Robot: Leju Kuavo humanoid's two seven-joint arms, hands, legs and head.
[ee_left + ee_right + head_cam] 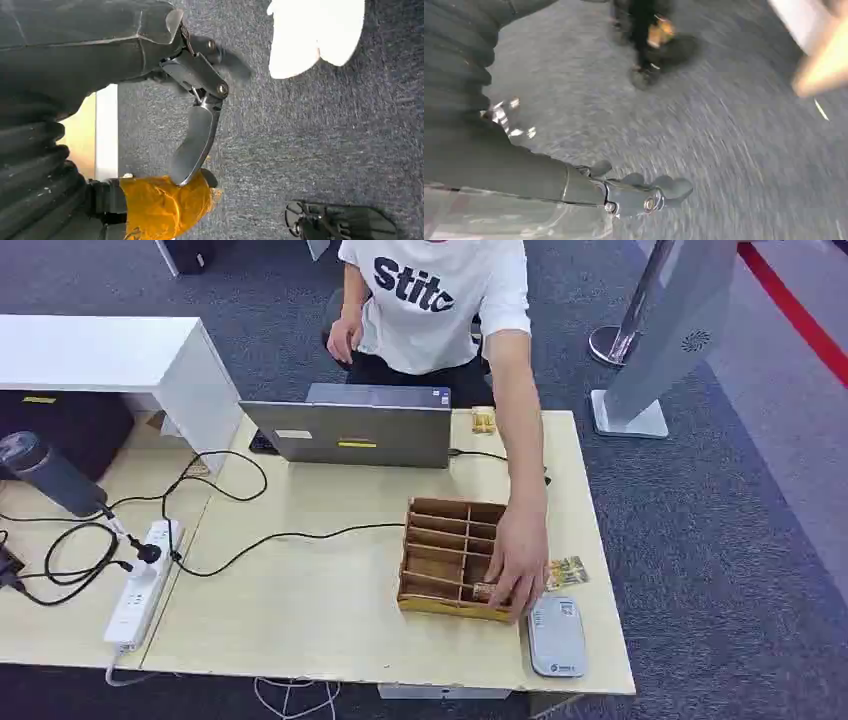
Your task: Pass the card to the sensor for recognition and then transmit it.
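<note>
Card (487, 591): in the wooden box (440, 530) on the table (320, 610), in the near compartment at the right corner, partly under a person's hand (520, 558) that reaches into the box. Not picked up by the robot, by the look of it.

Left hand (200, 115): hanging over the carpet, holding nothing, nearly closed. Right hand (644, 192): also low over the floor, with nothing in it; too blurred to tell if spread or curled.

Judged as the very start of the task. Nothing done so far: no grasp, no pass over the sensor (556, 637), no handing on. All three steps left.

Sensor flat on the table, just beside the near right corner of the box. Second card (566, 571) on the table between box and table edge, near the sensor. Further back a laptop (350, 430); at the left a power strip (140, 585) with a black cable (290, 537) across the table.

In the way: the person's hand and forearm over the card's compartment. Better to wait until free. Also shallow compartment walls around the card, probably awkward for thick fingers.
</note>
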